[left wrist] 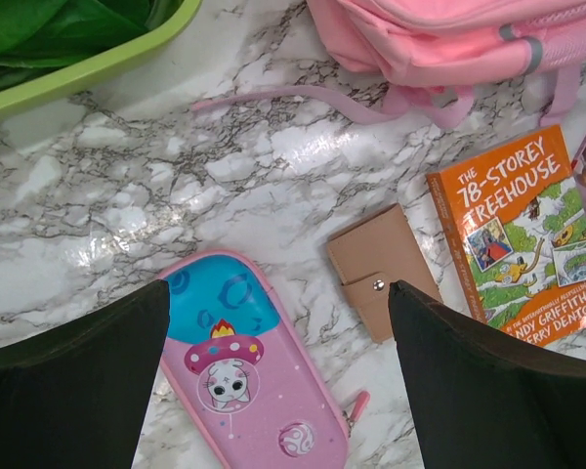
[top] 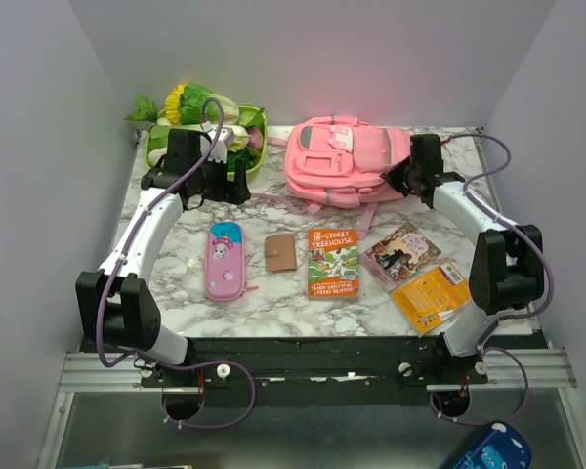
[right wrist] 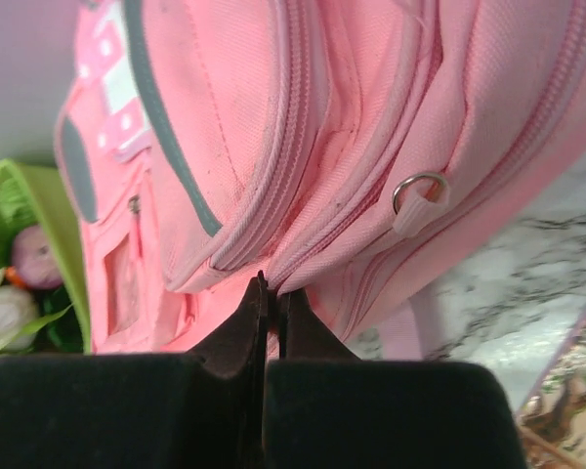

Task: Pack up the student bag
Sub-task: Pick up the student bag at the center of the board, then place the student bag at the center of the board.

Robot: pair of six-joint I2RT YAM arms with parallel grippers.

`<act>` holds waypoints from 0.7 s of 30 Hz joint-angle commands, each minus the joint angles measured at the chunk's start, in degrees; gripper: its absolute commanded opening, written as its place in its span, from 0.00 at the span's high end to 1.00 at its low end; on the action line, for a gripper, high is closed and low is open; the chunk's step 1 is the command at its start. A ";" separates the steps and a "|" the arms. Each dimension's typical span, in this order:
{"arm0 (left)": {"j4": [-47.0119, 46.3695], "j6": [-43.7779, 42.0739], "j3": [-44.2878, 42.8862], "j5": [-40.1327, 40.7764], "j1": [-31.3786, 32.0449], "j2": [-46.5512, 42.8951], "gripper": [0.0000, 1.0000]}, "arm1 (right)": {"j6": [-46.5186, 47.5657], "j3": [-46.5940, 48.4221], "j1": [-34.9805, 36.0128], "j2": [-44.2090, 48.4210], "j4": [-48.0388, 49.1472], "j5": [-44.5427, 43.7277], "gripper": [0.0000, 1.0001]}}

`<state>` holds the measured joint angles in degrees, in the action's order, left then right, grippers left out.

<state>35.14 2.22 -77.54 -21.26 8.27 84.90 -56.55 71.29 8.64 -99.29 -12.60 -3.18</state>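
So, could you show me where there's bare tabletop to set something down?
Bare marble tabletop lies between the green plastic tub, the pink fabric backpack and the pink-and-blue pencil case. A strip runs along the near edge in front of the tan snap wallet. An orange Treehouse paperback, illustrated book and yellow book crowd the right.

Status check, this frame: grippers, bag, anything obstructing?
Left gripper open over marble table. Right gripper shut, tips against zip seam of large pink fabric backpack; pinch unclear. Nothing blocking.

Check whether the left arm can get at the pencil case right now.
Probably yes: the left gripper hangs open facing the pencil case, which lies flat, uncovered and apart from the wallet.
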 commanded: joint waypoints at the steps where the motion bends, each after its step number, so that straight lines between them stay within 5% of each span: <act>1: -2.18 1.30 2.48 0.16 0.60 -0.70 0.01 | -1.63 5.53 4.88 6.73 3.99 3.54 0.99; 12: -4.28 -0.28 6.17 1.48 3.15 0.17 0.01 | 6.10 2.19 13.58 19.12 -1.02 -9.46 1.00; 21: -5.78 -1.25 8.98 4.28 11.40 3.94 0.01 | 3.83 -13.35 24.31 32.82 -6.82 -22.65 0.99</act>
<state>30.68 1.87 -70.32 -19.68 15.66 86.46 -50.57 64.10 29.50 -72.64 -18.48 -17.50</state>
